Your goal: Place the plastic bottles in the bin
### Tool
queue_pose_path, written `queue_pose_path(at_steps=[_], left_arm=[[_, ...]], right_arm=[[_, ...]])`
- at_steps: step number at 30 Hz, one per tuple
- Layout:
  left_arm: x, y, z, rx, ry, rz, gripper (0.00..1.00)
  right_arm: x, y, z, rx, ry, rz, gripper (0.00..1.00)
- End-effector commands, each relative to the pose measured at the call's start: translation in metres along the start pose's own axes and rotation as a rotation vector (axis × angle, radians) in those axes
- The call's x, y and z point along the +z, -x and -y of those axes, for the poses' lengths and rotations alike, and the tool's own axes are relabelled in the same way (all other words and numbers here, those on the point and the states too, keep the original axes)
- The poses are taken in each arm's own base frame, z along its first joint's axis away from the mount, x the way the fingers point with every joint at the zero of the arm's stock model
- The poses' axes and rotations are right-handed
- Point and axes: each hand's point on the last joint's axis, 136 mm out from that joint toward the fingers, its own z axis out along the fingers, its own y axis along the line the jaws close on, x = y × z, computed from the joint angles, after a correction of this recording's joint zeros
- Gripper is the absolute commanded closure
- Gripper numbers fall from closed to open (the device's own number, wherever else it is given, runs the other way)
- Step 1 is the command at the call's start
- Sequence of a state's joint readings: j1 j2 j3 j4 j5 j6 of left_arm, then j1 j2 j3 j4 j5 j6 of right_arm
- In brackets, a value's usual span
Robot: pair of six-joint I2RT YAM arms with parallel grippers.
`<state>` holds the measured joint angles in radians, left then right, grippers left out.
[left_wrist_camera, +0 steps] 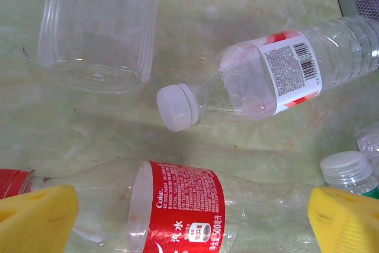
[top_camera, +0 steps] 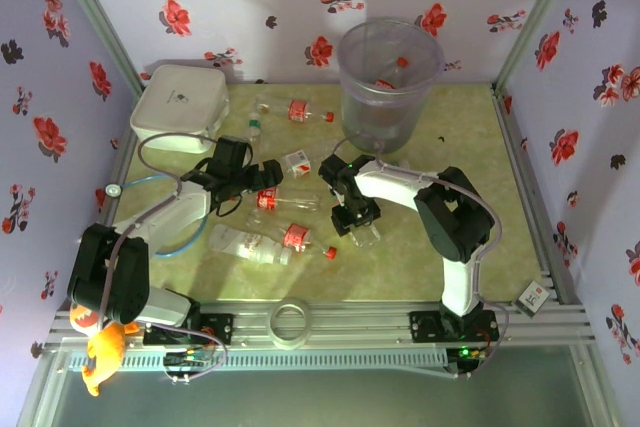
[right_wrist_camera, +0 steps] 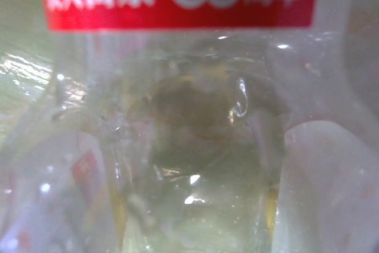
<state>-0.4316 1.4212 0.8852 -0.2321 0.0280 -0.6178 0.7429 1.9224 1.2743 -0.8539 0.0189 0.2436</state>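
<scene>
The left gripper (left_wrist_camera: 192, 220) stands wide open and empty, its yellow foam pads (left_wrist_camera: 38, 217) straddling a clear plastic bottle with a red Coke label (left_wrist_camera: 180, 208) that lies on the mottled green tabletop (left_wrist_camera: 249, 4). The right gripper (top_camera: 357, 219) hangs low over a clear red-labelled bottle (right_wrist_camera: 177, 117), pressed so near its camera that I cannot tell whether the jaws grip it. More clear plastic bottles (top_camera: 268, 241) lie scattered around both grippers, and the tall translucent greyish-lilac round bin (top_camera: 388, 112) stands upright at the table's back edge with a red-capped bottle (top_camera: 400, 62) inside.
</scene>
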Motion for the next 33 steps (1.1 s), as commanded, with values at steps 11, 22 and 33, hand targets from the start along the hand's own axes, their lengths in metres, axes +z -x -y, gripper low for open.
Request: queue_pose_path(at_steps=[11, 22, 33], left_arm=[[0.002, 0.004, -0.001, 0.017, 0.004, -0.004, 0.0], [0.003, 0.004, 0.002, 0.019, -0.005, -0.012, 0.0], [-0.007, -0.002, -0.002, 0.014, 0.001, -0.019, 0.0]], right_arm=[[-0.094, 0.005, 0.007, 0.0, 0.012, 0.145, 0.42], [-0.246, 0.066, 0.066, 0.088, -0.006, 0.555, 0.44], [-0.367, 0.145, 0.161, 0.284, -0.116, 0.983, 0.44]])
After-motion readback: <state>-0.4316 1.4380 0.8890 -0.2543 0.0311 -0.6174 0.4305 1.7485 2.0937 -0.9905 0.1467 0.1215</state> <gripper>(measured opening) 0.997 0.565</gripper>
